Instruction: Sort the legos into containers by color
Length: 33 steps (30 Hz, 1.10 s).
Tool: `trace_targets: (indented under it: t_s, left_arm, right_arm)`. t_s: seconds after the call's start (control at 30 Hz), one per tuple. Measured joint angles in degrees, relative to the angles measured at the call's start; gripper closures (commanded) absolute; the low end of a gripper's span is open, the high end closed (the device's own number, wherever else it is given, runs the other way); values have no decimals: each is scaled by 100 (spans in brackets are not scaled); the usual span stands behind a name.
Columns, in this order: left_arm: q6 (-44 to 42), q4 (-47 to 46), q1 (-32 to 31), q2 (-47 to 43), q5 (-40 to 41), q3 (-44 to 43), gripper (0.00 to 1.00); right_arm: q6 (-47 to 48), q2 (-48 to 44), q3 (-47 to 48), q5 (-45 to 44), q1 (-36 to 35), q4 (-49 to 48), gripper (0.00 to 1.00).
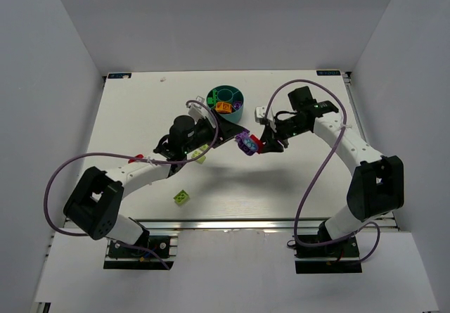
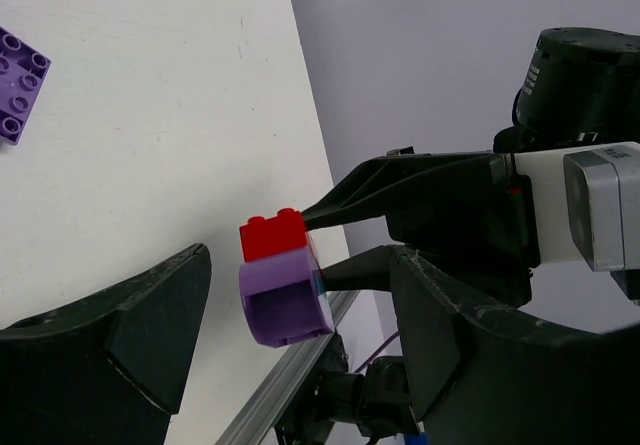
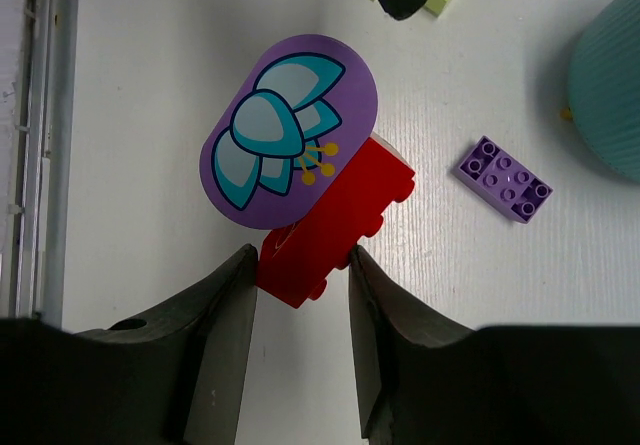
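The right gripper (image 3: 302, 262) clamps a red brick (image 3: 335, 220) with a purple piece (image 3: 288, 145) attached; the left gripper (image 2: 300, 265) gapes empty alongside. Mostly undone, I'd say: the bowl (image 1: 213, 95) shows green, orange and purple bricks.

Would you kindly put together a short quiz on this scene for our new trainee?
1. True or false: the right gripper is shut on the red brick.
2. What is printed on the purple piece joined to that brick? A) a flower B) a star C) a number
3. Fill in: the gripper that is open and holds nothing is the ____ one.
Key: 1 true; 2 A; 3 left, that is, the left gripper.
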<state>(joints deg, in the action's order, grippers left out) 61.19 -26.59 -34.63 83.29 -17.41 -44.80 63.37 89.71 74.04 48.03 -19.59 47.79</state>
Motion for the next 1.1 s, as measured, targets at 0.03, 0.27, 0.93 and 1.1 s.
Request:
trace_targets:
  t_s: [0.03,0.27,0.93,1.1]
  left_arm:
    - [-22,7,-7,11,-7,-17,20]
    - [-146,221,-44,260,-118,-291,27]
    - [-216,505,-48,573,-566,-372,53]
    - [-22,203,-35,776,-682,-372,62]
  right_arm:
    - [0,0,0,-13,-26,-9,100]
    - [0,-2,0,-190,-173,-179,100]
    - [-22,-42,0,-656,-245,-647,100]
    - [-22,-42,-2,-839,-258,-647,100]
